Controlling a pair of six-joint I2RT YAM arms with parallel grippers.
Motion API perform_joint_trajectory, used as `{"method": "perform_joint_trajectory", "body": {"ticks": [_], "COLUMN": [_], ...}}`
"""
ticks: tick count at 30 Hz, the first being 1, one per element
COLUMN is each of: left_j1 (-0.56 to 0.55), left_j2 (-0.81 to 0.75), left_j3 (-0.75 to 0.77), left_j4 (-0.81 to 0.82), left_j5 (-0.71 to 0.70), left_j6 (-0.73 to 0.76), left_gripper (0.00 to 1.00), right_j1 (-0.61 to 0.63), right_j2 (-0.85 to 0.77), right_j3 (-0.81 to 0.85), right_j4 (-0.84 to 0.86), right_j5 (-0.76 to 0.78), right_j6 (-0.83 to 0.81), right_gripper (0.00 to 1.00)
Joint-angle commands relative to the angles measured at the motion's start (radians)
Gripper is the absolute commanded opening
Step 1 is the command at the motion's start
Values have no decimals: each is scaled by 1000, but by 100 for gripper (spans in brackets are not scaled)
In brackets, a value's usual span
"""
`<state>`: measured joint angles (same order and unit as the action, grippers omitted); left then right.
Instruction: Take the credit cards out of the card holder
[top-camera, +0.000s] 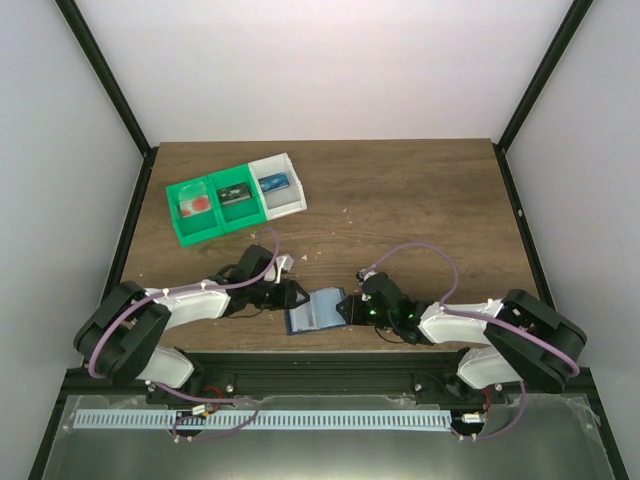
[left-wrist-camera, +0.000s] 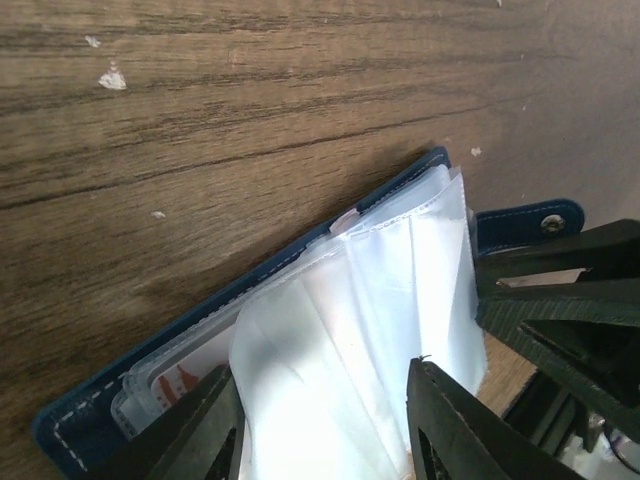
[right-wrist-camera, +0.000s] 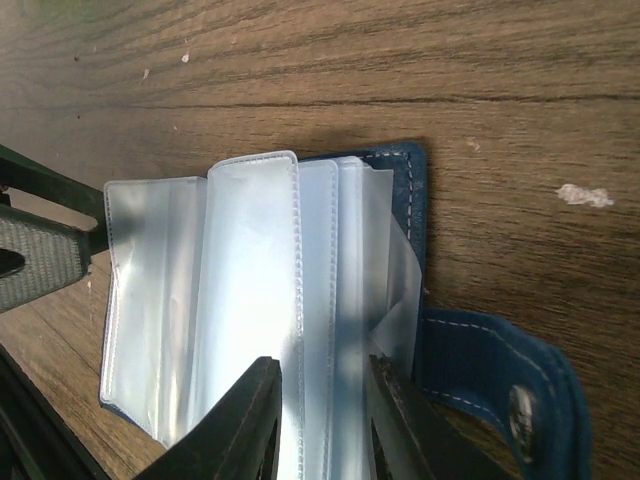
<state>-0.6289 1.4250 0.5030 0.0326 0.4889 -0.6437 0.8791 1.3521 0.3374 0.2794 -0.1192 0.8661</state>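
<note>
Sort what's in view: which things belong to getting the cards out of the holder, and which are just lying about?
Job in hand: blue folding card holder with clear plastic sleeves; pale card with orange print in a sleeve; left gripper; right gripper.
Lying about: green-and-white three-compartment plastic tray holding small items; white specks on the brown wooden table.

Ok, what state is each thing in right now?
card holder: open, lying flat
clear sleeves: fanned out
snap strap: unfastened
credit card: inside a sleeve
left gripper: jaws open, straddling sleeves
right gripper: jaws narrow around sleeves, grip unclear
tray: all three compartments occupied
</note>
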Motion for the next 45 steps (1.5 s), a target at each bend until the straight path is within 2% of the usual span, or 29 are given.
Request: {"method": "perform_joint_trajectory", "body": {"ticks": [1, 3, 9, 15, 20, 28, 29, 32, 35, 39, 43, 45], "left_j1": [-3, -3, -2, -4, -5, -21, -24, -41, -66, -67, -49, -25], "left_j2": [34, 33, -18, -14, 56, 113, 119, 160, 227, 211, 133, 89], "left_j3": [-10, -11, 2, -39, -77, -28, -21, -12, 12, 33, 83, 79], "left_j4": [20, 29, 55, 254, 412, 442, 440, 479, 548, 539, 335, 289], "left_j5": [-9, -4, 64, 169, 212, 247, 246, 265, 304, 279, 222, 215], "left_j6": [9, 3, -52, -198, -276, -302, -301, -320, -367, -355, -253, -218], "left_gripper": [43, 35, 0, 0, 14, 33, 34, 25, 27, 28, 31, 32], "right_j1": [-2, -2, -2, 0, 0, -1, 0, 0, 0, 4, 22, 35], "right_j2": [8, 9, 23, 83, 65, -79, -95, -157, -206, -264, -303, -310], "right_j3": [-14, -14, -25, -52, -60, -39, -34, -33, -34, -34, -26, -17], "right_j4": [-2, -1, 57, 210, 196, 45, 27, -5, -30, -52, -61, -60], "right_j5": [-6, -8, -62, -160, -141, -48, -42, -23, -8, -12, -14, -11], "right_j6": [15, 16, 55, 133, 140, 113, 111, 108, 115, 115, 116, 118], "right_gripper": [26, 26, 26, 25, 28, 38, 39, 39, 38, 37, 36, 35]}}
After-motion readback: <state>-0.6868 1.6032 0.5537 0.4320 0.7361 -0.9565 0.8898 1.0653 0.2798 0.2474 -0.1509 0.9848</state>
